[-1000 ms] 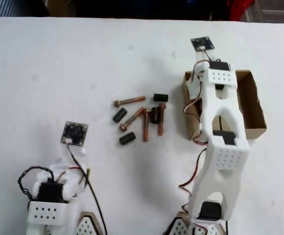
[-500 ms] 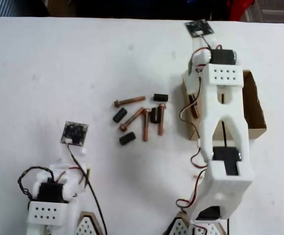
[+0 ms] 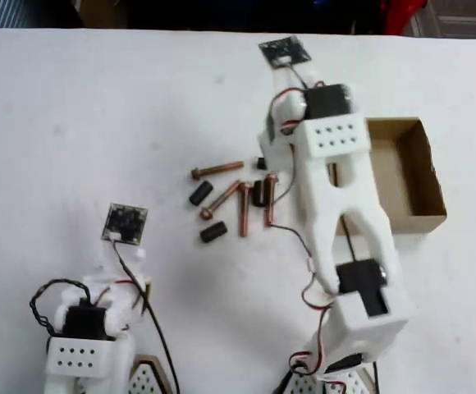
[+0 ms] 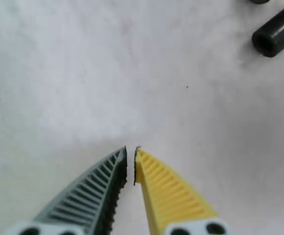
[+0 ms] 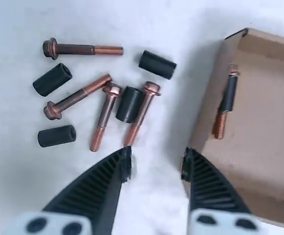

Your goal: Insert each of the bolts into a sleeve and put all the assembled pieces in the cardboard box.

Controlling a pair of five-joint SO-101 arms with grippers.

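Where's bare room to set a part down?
Free: table left of the bolts, out to its far edge; most of the box floor beside the one assembled piece. Crowded: bolts and sleeves bunched by the open right gripper.

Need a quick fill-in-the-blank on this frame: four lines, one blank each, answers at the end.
1. Inside the cardboard box lies ___ assembled piece.
2. The number of loose bolts outside the box is ___.
3. The right gripper is ___.
4. The left gripper is ___.
Missing words: one; four; open; shut.
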